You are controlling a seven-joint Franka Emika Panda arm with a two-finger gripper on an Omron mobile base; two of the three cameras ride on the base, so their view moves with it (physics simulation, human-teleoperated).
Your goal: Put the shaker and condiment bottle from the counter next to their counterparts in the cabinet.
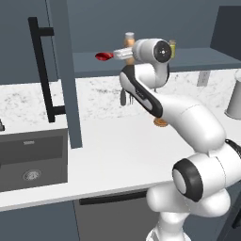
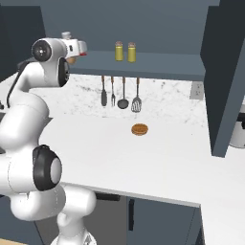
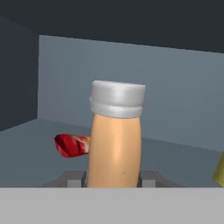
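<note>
Closest, the condiment bottle (image 3: 115,144) is held upright between the closed fingers (image 3: 75,178) of the gripper (image 3: 114,180), over the cabinet (image 1: 197,59) shelf. Just behind, the red bottle (image 3: 71,145) is seen lying flat. Farther along, two shakers (image 2: 124,51) are stood side by side.
</note>
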